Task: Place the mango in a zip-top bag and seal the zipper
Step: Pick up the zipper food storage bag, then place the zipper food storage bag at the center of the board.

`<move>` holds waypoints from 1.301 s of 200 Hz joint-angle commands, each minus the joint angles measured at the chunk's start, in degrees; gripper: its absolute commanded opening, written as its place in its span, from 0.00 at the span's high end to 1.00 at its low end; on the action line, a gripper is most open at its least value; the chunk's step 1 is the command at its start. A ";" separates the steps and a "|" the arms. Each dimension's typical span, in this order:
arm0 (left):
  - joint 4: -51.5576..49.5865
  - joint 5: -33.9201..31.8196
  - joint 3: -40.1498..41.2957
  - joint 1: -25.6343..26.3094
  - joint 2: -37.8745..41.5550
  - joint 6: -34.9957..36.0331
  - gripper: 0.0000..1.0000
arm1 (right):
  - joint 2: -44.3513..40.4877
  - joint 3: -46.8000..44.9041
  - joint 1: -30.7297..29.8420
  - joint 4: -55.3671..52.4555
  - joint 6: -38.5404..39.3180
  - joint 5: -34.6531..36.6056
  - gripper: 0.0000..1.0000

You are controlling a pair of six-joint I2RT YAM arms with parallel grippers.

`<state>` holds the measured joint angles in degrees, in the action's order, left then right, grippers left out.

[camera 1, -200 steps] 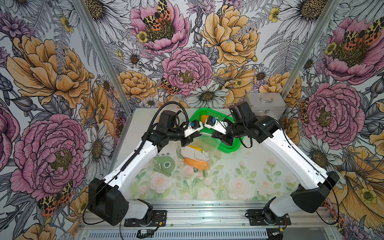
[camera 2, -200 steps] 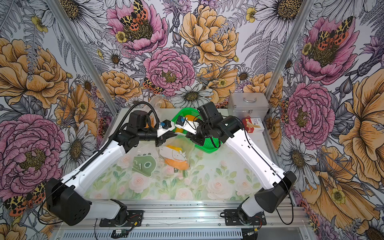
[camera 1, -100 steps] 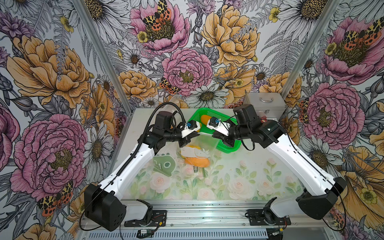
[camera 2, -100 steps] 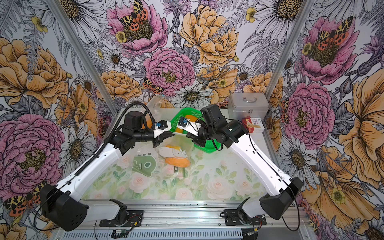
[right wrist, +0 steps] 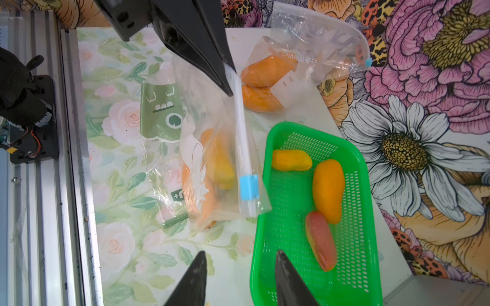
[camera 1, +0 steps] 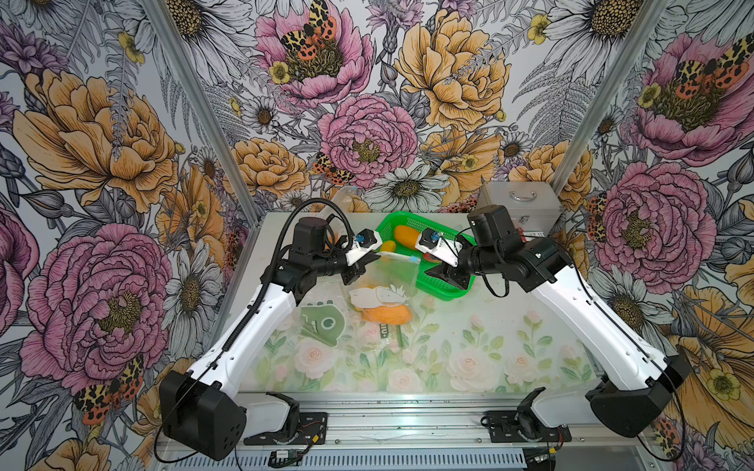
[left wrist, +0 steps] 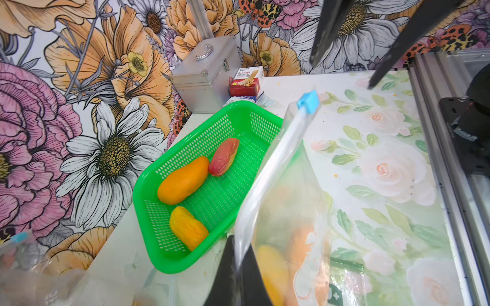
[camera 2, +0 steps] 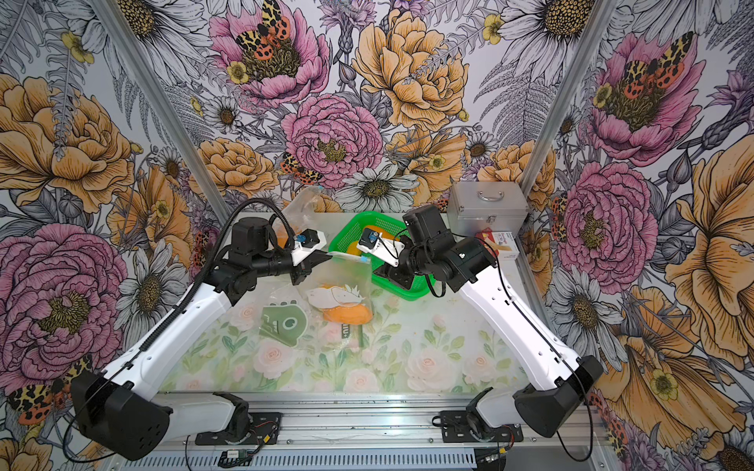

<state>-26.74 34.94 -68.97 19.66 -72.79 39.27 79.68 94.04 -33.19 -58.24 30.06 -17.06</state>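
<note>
Your left gripper is clamped on one end of the bag, right at its zipper strip. Your right gripper stands apart, empty, near the blue slider. The mango sits low inside. The film looks limp and slick, so hold the stiffer strip; the fruit's weight will likely pull.

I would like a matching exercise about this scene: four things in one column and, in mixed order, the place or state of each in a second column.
Column one:
1. left gripper
2. right gripper
3. blue slider
4. red mango

Column two:
a. inside the green basket
b. open, holding nothing
c. on the zipper of the zip-top bag
d. shut on the bag's top edge

Pairs: 1-d, 2-b, 3-c, 4-a
</note>
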 commanded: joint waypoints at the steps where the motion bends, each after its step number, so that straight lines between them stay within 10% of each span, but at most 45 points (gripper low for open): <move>1: 2.13 -6.10 -0.08 0.09 3.49 -4.53 1.00 | -0.97 3.17 0.06 -0.68 -2.38 0.35 0.34; 19: 2.75 -12.84 -1.69 0.18 4.87 -9.44 1.00 | -2.24 2.96 0.05 1.10 -3.36 -0.47 0.01; 152: -4.61 -48.92 -8.28 -7.50 16.33 -29.89 1.00 | -10.80 -3.41 -0.12 13.21 -24.78 17.05 0.01; 260: -4.23 -43.10 -7.39 -27.39 11.73 -35.30 1.00 | -6.38 -4.60 -0.26 15.25 -29.31 15.93 0.01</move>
<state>-34.06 -12.21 -76.95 -5.69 -57.10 6.11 71.75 90.13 -33.04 -45.12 3.18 -1.06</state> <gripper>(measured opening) 0.053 0.993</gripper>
